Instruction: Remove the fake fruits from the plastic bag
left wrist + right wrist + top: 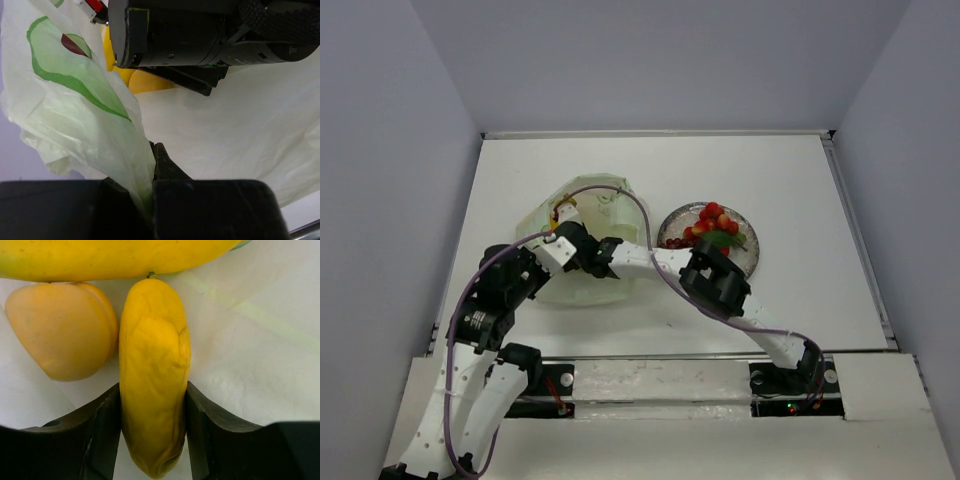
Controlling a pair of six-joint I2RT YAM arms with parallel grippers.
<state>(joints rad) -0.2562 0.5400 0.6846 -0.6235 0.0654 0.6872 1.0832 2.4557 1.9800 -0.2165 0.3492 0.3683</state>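
The pale yellow-green plastic bag (588,198) lies left of centre, and both arms meet at its near side. My left gripper (152,150) is shut on a fold of the bag's edge (85,120), holding it up. My right gripper (152,405) reaches inside the bag, its body (170,35) showing in the left wrist view. Its jaws press both sides of a yellow oblong fruit (152,350). Beside that fruit lie a rounded orange-yellow fruit (60,330) and a long yellow one (115,257). Red fake fruits (713,222) sit on the grey plate (748,262).
The plate stands just right of the bag, close to the right arm's elbow (715,282). A purple cable (640,225) loops over the bag from the right arm. White table (800,180) is bounded by grey walls at the back and sides.
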